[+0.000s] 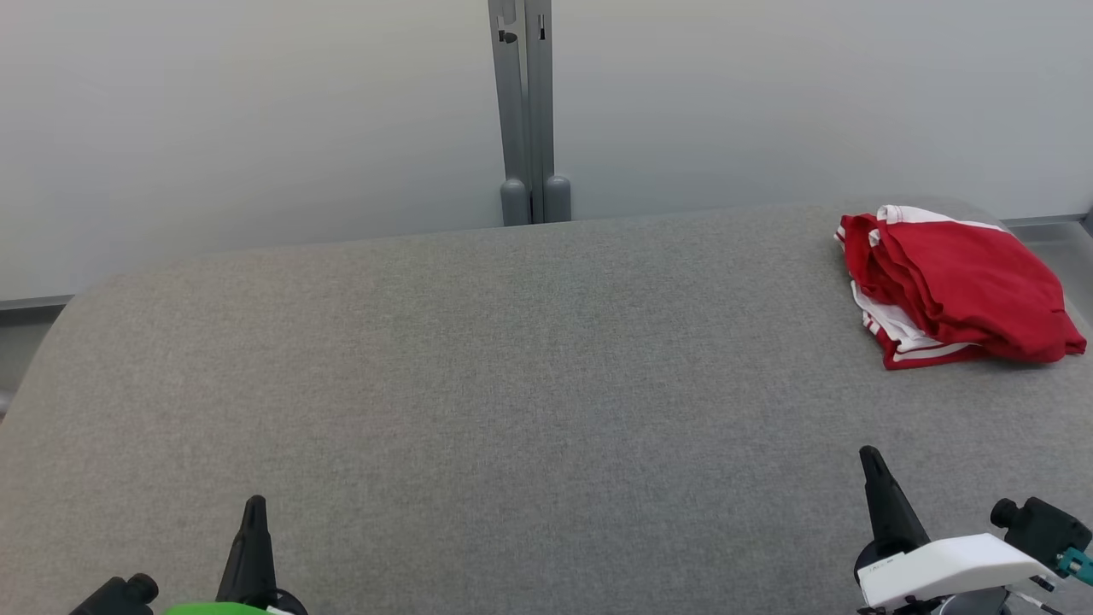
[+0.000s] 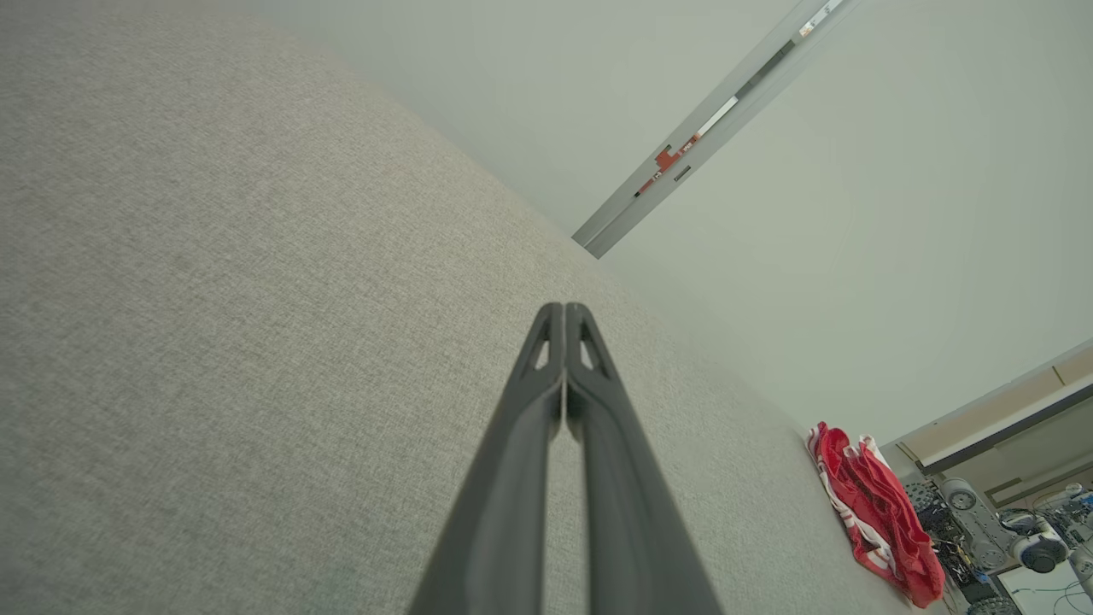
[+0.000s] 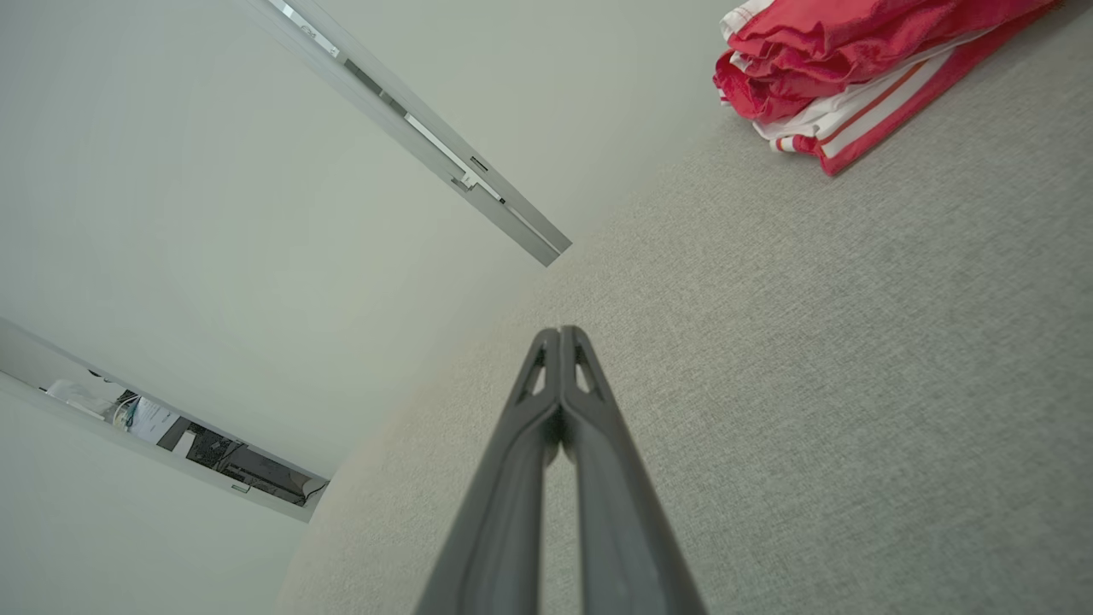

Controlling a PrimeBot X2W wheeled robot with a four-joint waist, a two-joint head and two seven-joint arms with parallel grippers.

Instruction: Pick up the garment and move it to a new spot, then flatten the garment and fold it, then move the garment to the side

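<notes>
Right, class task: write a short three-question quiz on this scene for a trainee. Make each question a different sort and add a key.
1. True or false: the red garment lies in the middle of the grey table.
2. The left gripper is: A) open; B) shut on nothing; C) shut on the garment.
3. Which gripper is nearer the garment?

Key
1. False: it lies folded at the table's far right.
2. B.
3. The right gripper.
</notes>
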